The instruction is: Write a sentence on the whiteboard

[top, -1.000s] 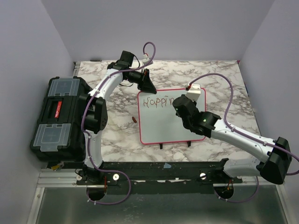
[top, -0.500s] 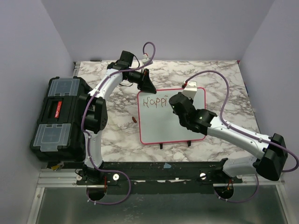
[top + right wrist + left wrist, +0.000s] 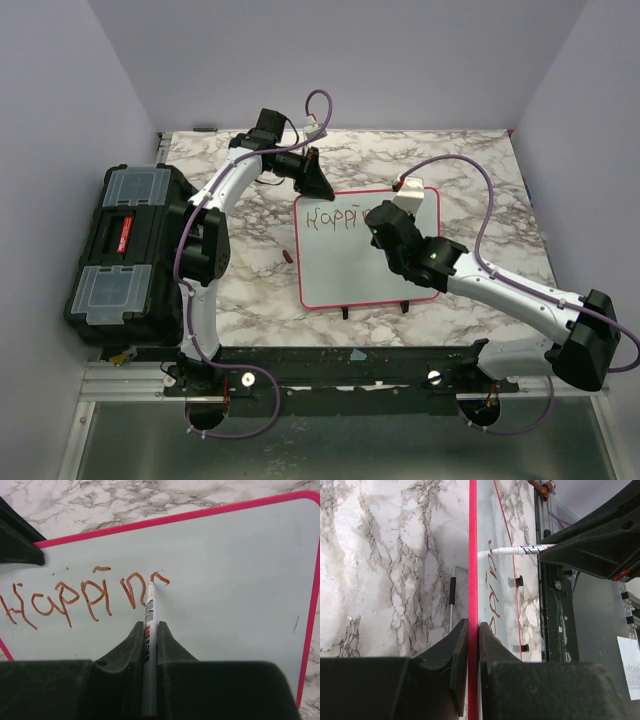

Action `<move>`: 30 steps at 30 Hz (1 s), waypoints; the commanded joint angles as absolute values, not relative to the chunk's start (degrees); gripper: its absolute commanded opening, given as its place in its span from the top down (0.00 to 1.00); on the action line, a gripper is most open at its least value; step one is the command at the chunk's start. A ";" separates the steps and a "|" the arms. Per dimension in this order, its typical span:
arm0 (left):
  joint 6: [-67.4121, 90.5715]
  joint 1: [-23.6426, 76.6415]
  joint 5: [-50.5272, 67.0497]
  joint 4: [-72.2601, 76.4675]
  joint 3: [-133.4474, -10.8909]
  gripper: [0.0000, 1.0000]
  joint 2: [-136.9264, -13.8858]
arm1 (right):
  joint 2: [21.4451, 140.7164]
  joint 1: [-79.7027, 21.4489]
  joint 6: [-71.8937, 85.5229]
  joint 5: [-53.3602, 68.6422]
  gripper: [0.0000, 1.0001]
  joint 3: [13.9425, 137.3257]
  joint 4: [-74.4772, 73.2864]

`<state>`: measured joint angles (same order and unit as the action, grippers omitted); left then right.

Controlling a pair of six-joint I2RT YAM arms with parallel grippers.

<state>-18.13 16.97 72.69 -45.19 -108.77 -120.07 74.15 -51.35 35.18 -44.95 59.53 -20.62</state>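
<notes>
The whiteboard (image 3: pixel 345 270) stands at a slant on the marble table, pink-red frame around a glossy white face. My left gripper (image 3: pixel 318 186) is shut on its far left corner; in the left wrist view the left gripper (image 3: pixel 473 630) pinches the frame edge of the whiteboard (image 3: pixel 500 555). My right gripper (image 3: pixel 381 222) hovers over the top line, shut on a white marker (image 3: pixel 149 625). The marker's tip rests on the whiteboard (image 3: pixel 235 580) at a fresh stroke. The sentence (image 3: pixel 85 597) reads "Happin" in red-brown. From the left wrist the marker (image 3: pixel 520 550) and sentence (image 3: pixel 492 605) show.
A black toolbox (image 3: pixel 125 250) with clear lid compartments sits at the table's left edge. A small red-brown cap (image 3: pixel 287 257) lies on the marble just left of the board. Two black feet (image 3: pixel 345 312) stick out at the board's near edge. Lilac walls close in on three sides.
My right gripper with the marker has shifted slightly left along the top line and a short new stroke follows the "n". The left gripper has stayed on the board's corner.
</notes>
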 commanded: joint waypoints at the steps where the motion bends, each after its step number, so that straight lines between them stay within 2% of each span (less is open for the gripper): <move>1: -19.69 16.79 76.11 -42.36 -108.98 1.00 -116.98 | 72.48 -51.09 37.63 -42.01 0.99 56.58 -21.86; 21: -19.53 16.79 76.12 -42.25 -108.90 1.00 -116.98 | 68.91 -51.07 37.39 -46.98 0.99 56.36 -27.51; 30: -19.48 16.79 76.11 -42.11 -108.90 1.00 -117.07 | 66.97 -51.12 33.26 -44.03 0.99 57.99 -22.09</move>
